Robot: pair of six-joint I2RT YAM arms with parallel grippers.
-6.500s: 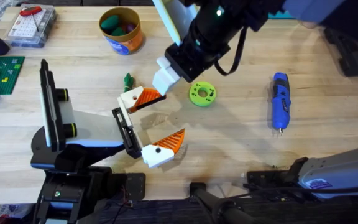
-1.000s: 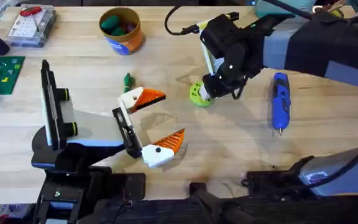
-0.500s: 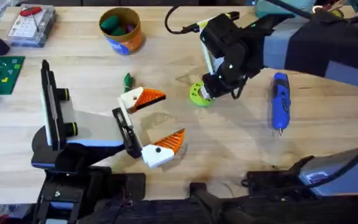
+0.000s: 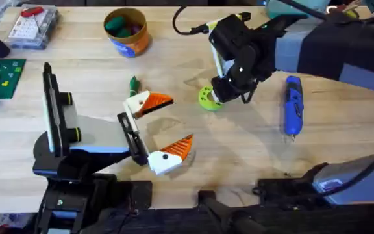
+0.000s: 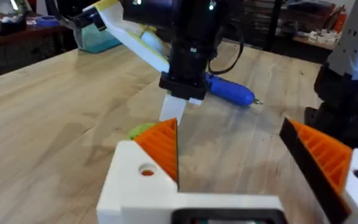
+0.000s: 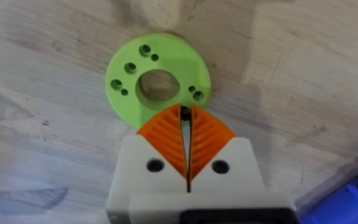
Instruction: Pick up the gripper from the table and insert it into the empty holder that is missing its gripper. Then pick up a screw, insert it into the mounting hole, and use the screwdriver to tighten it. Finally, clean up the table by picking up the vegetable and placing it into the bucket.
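Over the green disc (image 6: 158, 78), the right gripper (image 6: 185, 118) is pinching a tiny dark screw (image 6: 184, 112); the left gripper (image 4: 162, 130) is gaping wide, with the screwdriver (image 4: 293, 104) lying to the right.

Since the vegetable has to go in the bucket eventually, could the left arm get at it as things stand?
Probably yes. The vegetable lies on bare table just beyond the left gripper, whose fingers are open. The right gripper is off to the side, at the green disc, so nothing blocks the way.
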